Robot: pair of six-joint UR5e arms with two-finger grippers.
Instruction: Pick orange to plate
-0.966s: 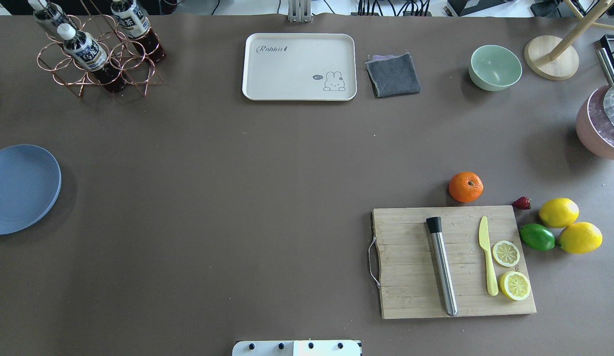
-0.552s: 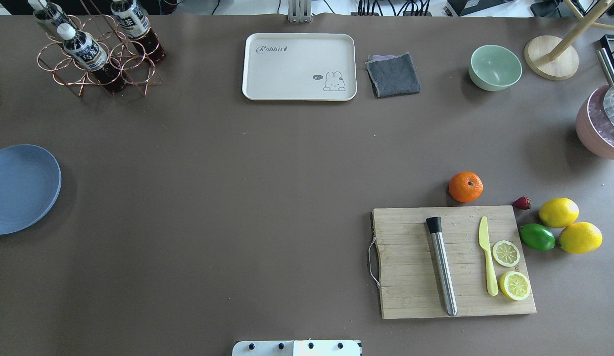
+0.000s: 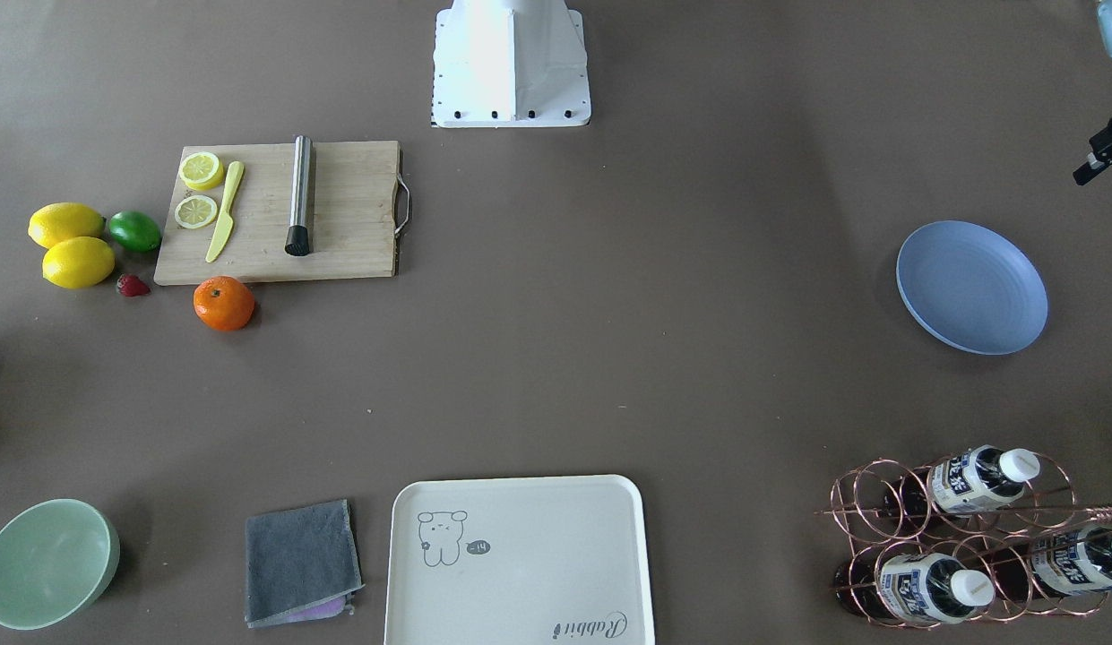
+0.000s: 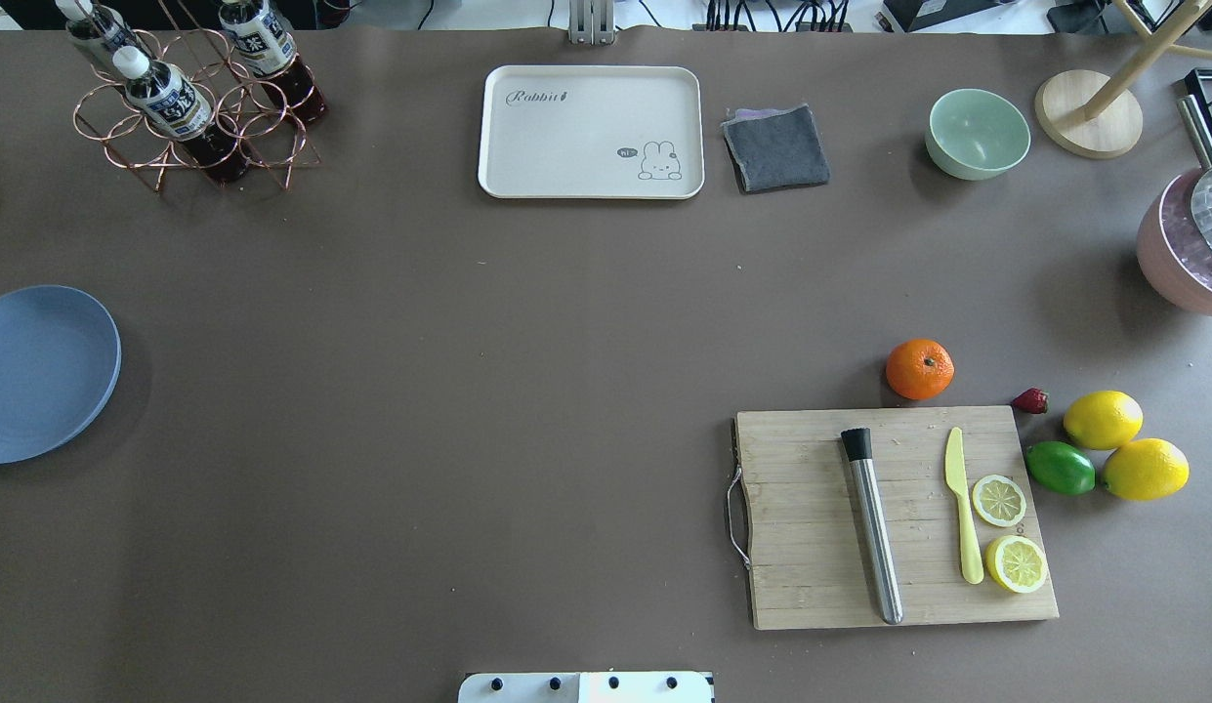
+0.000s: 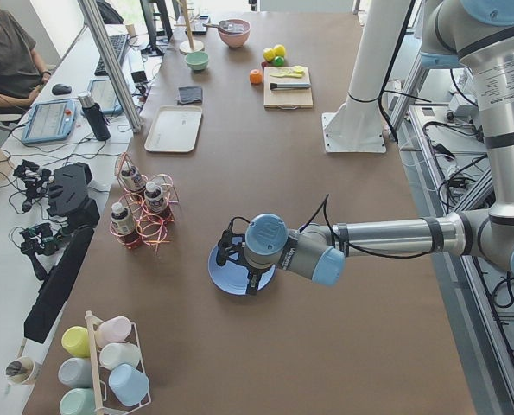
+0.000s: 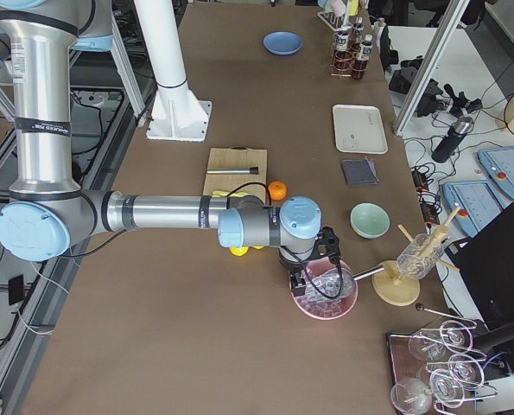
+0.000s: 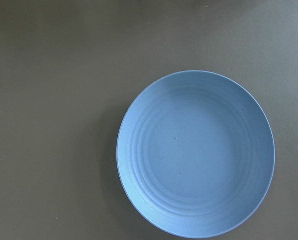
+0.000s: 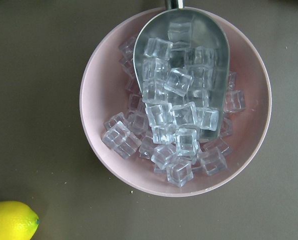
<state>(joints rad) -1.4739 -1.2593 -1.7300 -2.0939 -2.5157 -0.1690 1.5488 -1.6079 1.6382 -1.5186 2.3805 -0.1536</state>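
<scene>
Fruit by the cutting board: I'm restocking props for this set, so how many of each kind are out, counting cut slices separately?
orange: 1
whole lemons: 2
lime: 1
strawberry: 1
lemon slices: 2
Total: 7

Cursive "Rabbit" printed on the cream tray point(image 4: 566, 146), tiny "hi" speech bubble beside its bunny drawing, bottle labels point(image 4: 166, 98) too small to read
</scene>
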